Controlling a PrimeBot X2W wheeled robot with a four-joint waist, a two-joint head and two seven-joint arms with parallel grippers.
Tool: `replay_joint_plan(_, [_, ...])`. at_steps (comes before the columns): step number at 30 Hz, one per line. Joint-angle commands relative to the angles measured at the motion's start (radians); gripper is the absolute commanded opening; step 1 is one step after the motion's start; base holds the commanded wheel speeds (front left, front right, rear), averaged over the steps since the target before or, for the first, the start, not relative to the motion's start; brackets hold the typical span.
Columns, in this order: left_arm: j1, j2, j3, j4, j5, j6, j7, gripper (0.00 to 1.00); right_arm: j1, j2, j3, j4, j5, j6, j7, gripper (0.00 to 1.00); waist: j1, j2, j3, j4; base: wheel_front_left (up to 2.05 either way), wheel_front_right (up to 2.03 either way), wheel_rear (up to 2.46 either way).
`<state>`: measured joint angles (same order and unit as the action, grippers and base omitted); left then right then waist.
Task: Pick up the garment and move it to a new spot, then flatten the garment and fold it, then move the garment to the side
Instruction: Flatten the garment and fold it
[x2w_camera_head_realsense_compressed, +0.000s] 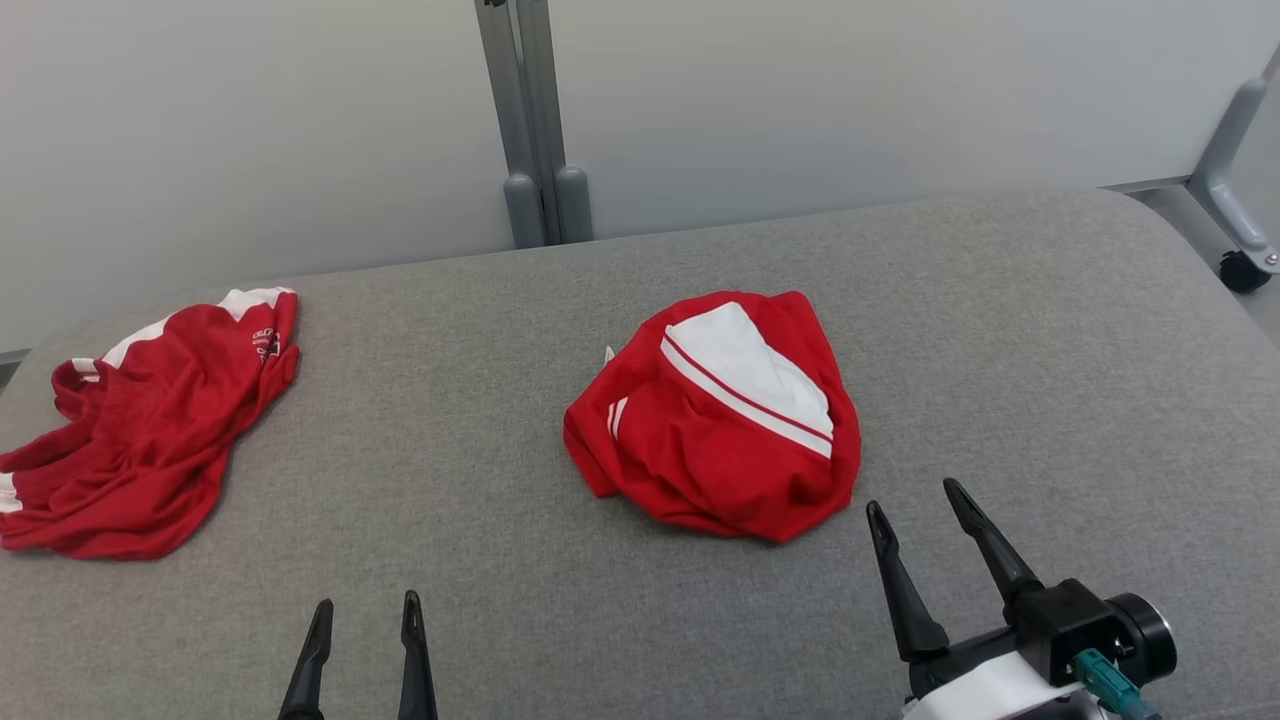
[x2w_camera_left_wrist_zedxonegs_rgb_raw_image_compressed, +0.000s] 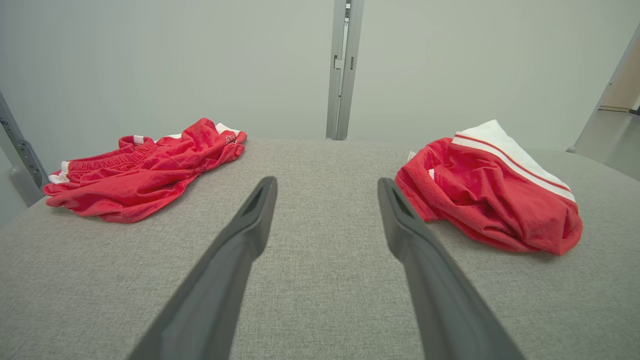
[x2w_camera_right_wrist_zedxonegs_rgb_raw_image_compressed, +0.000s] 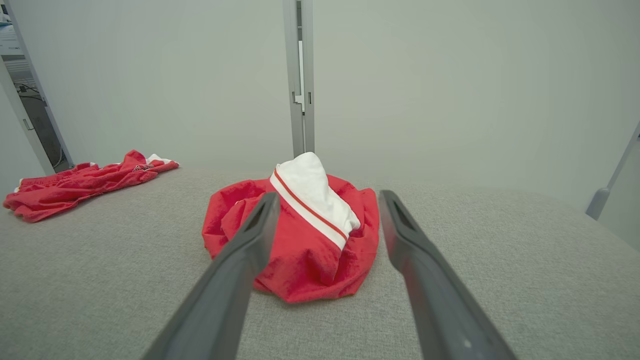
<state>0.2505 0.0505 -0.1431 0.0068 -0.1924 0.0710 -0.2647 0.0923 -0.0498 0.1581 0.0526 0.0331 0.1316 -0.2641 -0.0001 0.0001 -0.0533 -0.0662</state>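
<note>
Left gripper (x2w_camera_head_realsense_compressed: 366, 600), nearest edge, jaws apart, empty; right gripper (x2w_camera_head_realsense_compressed: 912, 495), jaws apart, empty; garment (x2w_camera_head_realsense_compressed: 720, 430), red with a white striped panel, bunched mid-counter (x2w_camera_head_realsense_compressed: 1050, 350) just beyond the right gripper; second red garment (x2w_camera_head_realsense_compressed: 150, 440), far left, well apart; risk, as judged: a pinch into the heap may catch several layers, so it lifts knotted and resists flattening

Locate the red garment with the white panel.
In the head view the white-panel garment lies bunched near the middle of the grey table, just ahead and left of the open right gripper. The other red garment sits apart at far left.
</note>
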Motion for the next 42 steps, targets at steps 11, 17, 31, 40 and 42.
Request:
replay_joint_plan(11, [-0.020, 0.000, -0.006, 0.003, 0.016, 0.010, 0.001, 1.00, -0.001, -0.001, -0.008, 0.003, 0.007, -0.002, 0.000, 1.00, 0.0001, -0.0001, -0.004, 0.017, 0.00, 0.00, 0.00])
replay_joint_plan(17, [-0.020, 0.000, -0.007, 0.003, 0.021, 0.011, 0.001, 1.00, -0.002, -0.001, -0.005, 0.004, 0.008, -0.002, 0.000, 1.00, 0.0001, -0.0001, -0.008, 0.022, 0.00, 0.00, 0.00])
replay_joint_plan(31, [-0.182, 0.000, -0.066, 0.075, 0.042, -0.072, 0.001, 1.00, -0.046, -0.001, 0.013, -0.003, -0.004, -0.002, 0.000, 1.00, 0.0001, -0.0001, 0.073, 0.011, 0.00, 0.00, 0.00])
replay_joint_plan(40, [-0.537, 0.001, -0.183, 0.244, 0.020, -0.176, 0.001, 1.00, -0.127, -0.001, -0.028, -0.051, 0.012, -0.002, 0.000, 1.00, 0.0001, -0.0001, 0.253, -0.029, 0.00, 0.00, 0.00])
replay_joint_plan(42, [-0.621, 0.002, -0.213, 0.308, 0.010, -0.185, 0.001, 1.00, -0.151, -0.001, -0.039, -0.070, 0.018, -0.002, 0.000, 1.00, 0.0001, -0.0001, 0.296, -0.047, 0.00, 0.00, 0.00])
